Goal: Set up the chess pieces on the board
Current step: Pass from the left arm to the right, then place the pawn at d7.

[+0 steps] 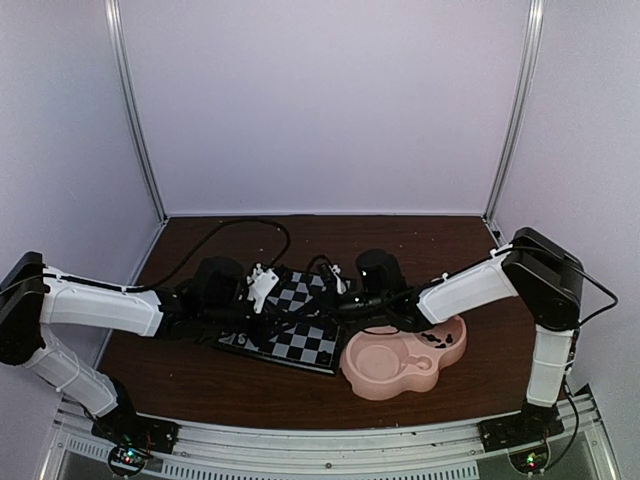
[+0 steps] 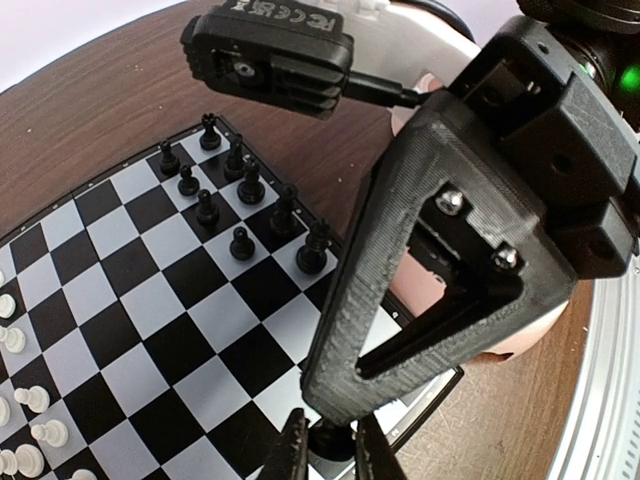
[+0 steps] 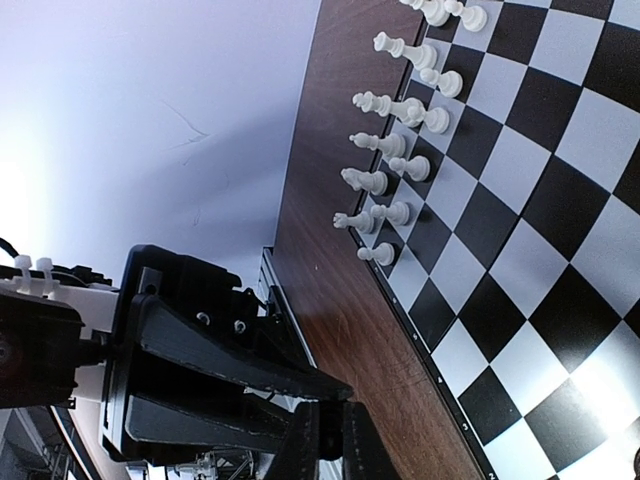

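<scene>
The board (image 1: 300, 342) lies mid-table, and both arms meet above it. In the left wrist view, several black chess pieces (image 2: 232, 188) stand in two rows at the board's (image 2: 150, 320) far corner. White ones (image 2: 30, 432) line its left edge. My left gripper (image 2: 333, 455) is shut on a black chess piece (image 2: 336, 438) above the board's edge. The right gripper's finger (image 2: 400, 300) comes down onto that same piece. In the right wrist view, my right gripper (image 3: 333, 445) is closed with a dark piece between its fingers. White pieces (image 3: 400, 150) line the board's (image 3: 520, 200) edge.
A pink double-bowl dish (image 1: 372, 385) sits right of the board and holds a few dark pieces. Black cables (image 1: 245, 228) loop across the table behind the arms. White walls and metal posts (image 1: 135, 110) enclose the table.
</scene>
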`<state>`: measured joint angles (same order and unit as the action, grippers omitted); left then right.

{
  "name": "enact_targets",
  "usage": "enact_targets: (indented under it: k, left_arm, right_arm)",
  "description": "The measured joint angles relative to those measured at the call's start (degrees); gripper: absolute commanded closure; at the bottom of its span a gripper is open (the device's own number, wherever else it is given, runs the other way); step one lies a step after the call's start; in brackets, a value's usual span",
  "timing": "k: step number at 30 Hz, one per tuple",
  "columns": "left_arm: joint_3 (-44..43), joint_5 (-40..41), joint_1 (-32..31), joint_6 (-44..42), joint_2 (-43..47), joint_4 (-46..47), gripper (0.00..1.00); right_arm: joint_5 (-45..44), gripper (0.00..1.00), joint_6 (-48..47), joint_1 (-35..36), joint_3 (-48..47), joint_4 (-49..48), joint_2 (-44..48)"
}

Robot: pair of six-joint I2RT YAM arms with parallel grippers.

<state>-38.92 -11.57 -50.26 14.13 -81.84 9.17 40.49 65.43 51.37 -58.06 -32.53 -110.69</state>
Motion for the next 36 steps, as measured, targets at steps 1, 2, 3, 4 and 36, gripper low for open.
enact_targets:
  k: [1, 2, 3, 4, 36]
  left_arm:
    - [0.0, 0.0, 0.0, 0.0, 0.0, -0.1, 0.83]
    - [0.0, 0.1, 0.0, -0.1, 0.0, -0.1, 0.80]
    - [0.0, 0.2, 0.0, -0.1, 0.0, 0.0, 0.77]
    - [0.0, 0.2, 0.0, -0.1, 0.0, 0.0, 0.73]
    - [4.9, 25.1, 0.7, 6.8, 14.1, -4.0, 0.44]
  right_arm:
    - [0.0, 0.99, 0.2, 0.0, 0.1, 0.0, 0.0]
    - [0.0, 1.00, 0.1, 0.0, 0.1, 0.0, 0.0]
    - [0.0, 1.00, -0.1, 0.0, 0.1, 0.0, 0.0]
    - [-0.1, 1.00, -0.3, 0.0, 0.1, 0.0, 0.0]
    - [-41.0, 1.00, -47.2, 7.9, -27.3, 52.3, -2.5]
